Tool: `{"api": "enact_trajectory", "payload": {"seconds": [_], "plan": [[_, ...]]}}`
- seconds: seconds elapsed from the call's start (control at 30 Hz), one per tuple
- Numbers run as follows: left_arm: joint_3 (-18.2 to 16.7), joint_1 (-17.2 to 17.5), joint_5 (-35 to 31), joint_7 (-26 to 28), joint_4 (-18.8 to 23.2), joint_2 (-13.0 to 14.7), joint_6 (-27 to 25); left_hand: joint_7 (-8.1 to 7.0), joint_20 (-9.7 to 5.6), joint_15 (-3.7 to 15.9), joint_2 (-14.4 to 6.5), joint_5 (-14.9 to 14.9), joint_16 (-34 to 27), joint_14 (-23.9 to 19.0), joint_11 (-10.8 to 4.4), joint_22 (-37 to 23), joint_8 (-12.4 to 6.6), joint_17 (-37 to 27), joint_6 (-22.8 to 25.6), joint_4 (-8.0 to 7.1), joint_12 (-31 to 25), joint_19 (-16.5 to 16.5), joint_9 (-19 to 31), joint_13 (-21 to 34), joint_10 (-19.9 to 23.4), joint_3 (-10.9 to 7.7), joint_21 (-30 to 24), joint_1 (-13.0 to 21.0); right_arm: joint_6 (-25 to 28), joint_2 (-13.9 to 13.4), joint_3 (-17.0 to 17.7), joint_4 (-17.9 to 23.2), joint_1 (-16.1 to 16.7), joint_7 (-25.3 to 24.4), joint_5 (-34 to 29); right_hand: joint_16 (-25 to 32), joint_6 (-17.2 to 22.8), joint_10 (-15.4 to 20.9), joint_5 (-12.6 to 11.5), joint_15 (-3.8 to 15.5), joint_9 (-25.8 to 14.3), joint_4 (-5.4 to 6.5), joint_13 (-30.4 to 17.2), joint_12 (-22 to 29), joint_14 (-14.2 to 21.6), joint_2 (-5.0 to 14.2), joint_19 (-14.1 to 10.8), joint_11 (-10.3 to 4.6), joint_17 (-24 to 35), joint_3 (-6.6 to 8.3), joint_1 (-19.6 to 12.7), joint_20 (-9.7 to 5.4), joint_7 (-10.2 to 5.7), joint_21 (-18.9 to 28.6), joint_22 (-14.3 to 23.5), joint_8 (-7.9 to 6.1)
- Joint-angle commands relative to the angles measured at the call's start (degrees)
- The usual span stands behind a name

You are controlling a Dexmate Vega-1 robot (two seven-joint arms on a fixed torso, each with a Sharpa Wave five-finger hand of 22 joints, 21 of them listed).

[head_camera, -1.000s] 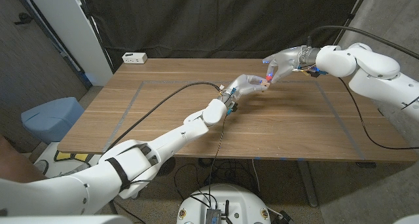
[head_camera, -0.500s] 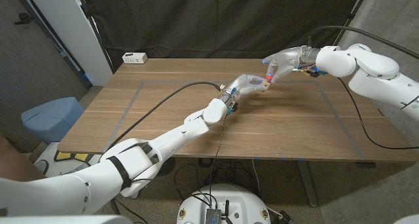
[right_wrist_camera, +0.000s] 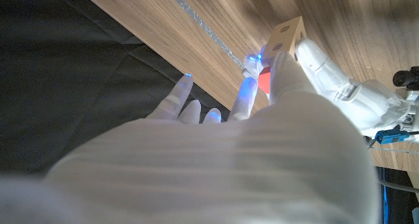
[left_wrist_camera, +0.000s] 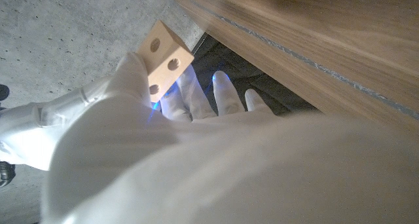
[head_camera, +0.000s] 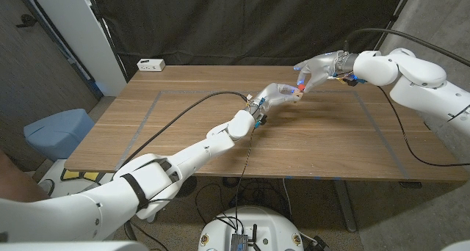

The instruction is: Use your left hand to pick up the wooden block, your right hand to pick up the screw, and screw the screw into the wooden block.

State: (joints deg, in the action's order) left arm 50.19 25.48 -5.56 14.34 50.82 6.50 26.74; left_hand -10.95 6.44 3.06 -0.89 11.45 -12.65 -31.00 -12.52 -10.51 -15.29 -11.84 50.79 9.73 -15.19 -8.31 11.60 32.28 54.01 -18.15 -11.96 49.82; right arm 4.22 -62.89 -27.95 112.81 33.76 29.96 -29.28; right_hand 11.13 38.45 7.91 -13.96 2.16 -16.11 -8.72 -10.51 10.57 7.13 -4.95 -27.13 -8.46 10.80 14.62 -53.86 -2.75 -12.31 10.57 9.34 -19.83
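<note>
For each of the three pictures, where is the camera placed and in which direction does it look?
Head view: fixed on the robot's head, looking down at the brown wooden table; both arms show.
Left wrist view: behind the left robot hand, facing the pale drilled wooden block it holds.
Right wrist view: behind the right robot hand, facing the red-headed screw at the block.
All three share the block.

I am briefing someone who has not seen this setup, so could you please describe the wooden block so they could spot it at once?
Look above the far middle of the wooden table, where the two white robot hands meet. The left hand holds the wooden block off the table. It is a small pale oblong block with round holes in its faces, beside the red-headed screw in the right hand.
</note>
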Motion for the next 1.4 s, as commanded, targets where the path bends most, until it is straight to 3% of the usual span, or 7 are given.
{"api": "enact_trajectory", "payload": {"seconds": [0.03, 0.77, 1.4], "plan": [[0.12, -0.27, 0.06, -0.09, -0.44, -0.12, 0.48, 0.80, 0.30, 5.45, -3.04, 0.27, 0.27, -0.47, 0.03, -0.20, -0.44, -0.22, 4.25, -1.04, -0.23, 0.01, 0.26, 0.25, 0.34, -1.21, -0.07, 2.58, 0.77, -0.17, -0.20, 0.68, -0.60, 1.46, -0.48, -0.18, -1.73, -1.16, 0.19, 0.96, -0.19, 0.13, -0.17, -0.28, -0.57, -0.37, 0.38, -0.11, 0.32, 0.16, -0.25, -0.18, -0.03, -0.16, 0.11, 0.80], [-0.05, 1.24, -0.25, 0.11, 2.78, 0.90, -1.23, 0.83, 0.28, 5.42, -3.07, 0.25, 0.23, -0.44, 0.02, -0.20, -0.37, -0.27, 4.19, -1.07, -0.19, 0.07, 0.26, 0.27, 0.39, -1.18, -0.05, 2.55, 0.48, -1.52, 0.66, 2.12, 0.25, 2.39, 0.04, -0.39, -3.76, -2.86, 0.16, 0.62, -0.11, 0.10, -0.19, -0.31, -1.95, -1.00, 1.61, -0.32, 0.33, 0.20, -0.17, 1.31, -0.28, -0.33, 0.14, 1.60], [0.03, 1.38, -0.70, 0.32, 3.18, 0.95, -1.33, 0.99, 0.31, 5.45, -3.09, 0.24, 0.20, -0.46, 0.02, -0.20, -0.41, -0.29, 4.37, -1.08, -0.19, 0.08, 0.27, 0.32, 0.46, -1.18, -0.06, 2.51, 0.29, -1.94, 1.62, 2.56, 1.73, 0.88, 0.71, 0.23, 1.33, -1.35, -0.11, 1.46, -0.43, 0.04, -0.16, 0.42, -0.77, -0.33, 0.55, -1.18, 0.38, 1.06, -1.09, 0.66, -0.05, 0.18, 0.16, -0.83]]}}
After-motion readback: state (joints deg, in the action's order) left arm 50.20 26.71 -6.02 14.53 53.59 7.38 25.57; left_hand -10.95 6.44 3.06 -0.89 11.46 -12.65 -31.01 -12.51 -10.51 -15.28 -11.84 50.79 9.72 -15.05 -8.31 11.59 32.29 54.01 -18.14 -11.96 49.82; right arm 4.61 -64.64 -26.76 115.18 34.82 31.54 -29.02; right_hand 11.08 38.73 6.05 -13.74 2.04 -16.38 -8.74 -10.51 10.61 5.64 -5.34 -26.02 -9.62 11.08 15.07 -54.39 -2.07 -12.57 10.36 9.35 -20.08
